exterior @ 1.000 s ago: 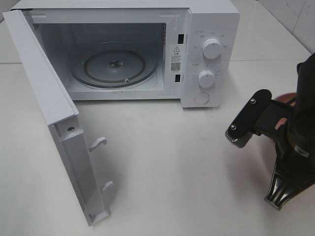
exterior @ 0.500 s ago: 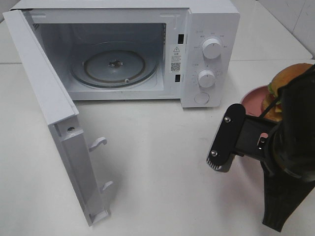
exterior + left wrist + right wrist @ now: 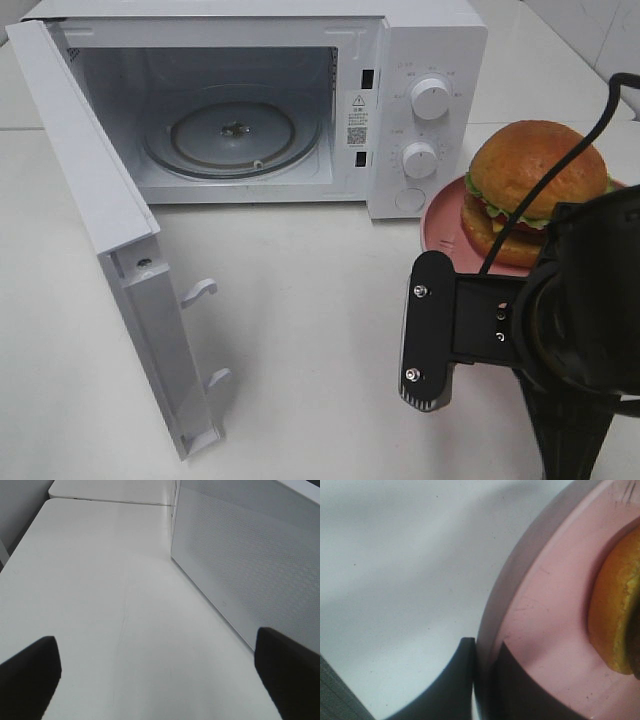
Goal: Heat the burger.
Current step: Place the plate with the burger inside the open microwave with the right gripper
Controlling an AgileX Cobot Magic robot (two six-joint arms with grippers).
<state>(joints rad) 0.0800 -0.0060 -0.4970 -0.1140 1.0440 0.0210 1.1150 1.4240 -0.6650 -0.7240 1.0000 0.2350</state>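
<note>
Right, your burger (image 3: 535, 190) sits on the round pink plate (image 3: 445, 225), above the right side of the white surface (image 3: 320, 330) and just in front of the microwave's (image 3: 430, 60) control panel, near its two knobs (image 3: 430, 98). In the right wrist view, your right end effector (image 3: 482, 652) is clenched on the plate's (image 3: 545, 615) rim, one finger (image 3: 462, 680) outside it and the other on its inner face, with the bun's (image 3: 615, 625) edge close by. The plate throws a soft shadow on the surface there. It does not rest on the surface but hangs above it. In the high view the right arm (image 3: 580, 330) covers the plate's near side.

Your left end effector (image 3: 160, 672) is released, its two dark fingers spread wide above bare surface beside a white, finely dotted panel (image 3: 250, 560).

The microwave door (image 3: 90, 180) stands swung out to the left, and the glass turntable (image 3: 235, 135) lies bare inside. The surface is matt white, with a seam line running behind the microwave where another white top joins it. A pale tiled wall (image 3: 600, 30) shows in the far right corner, and a grey wall (image 3: 20, 510) runs along the surface's edge in the left wrist view.
</note>
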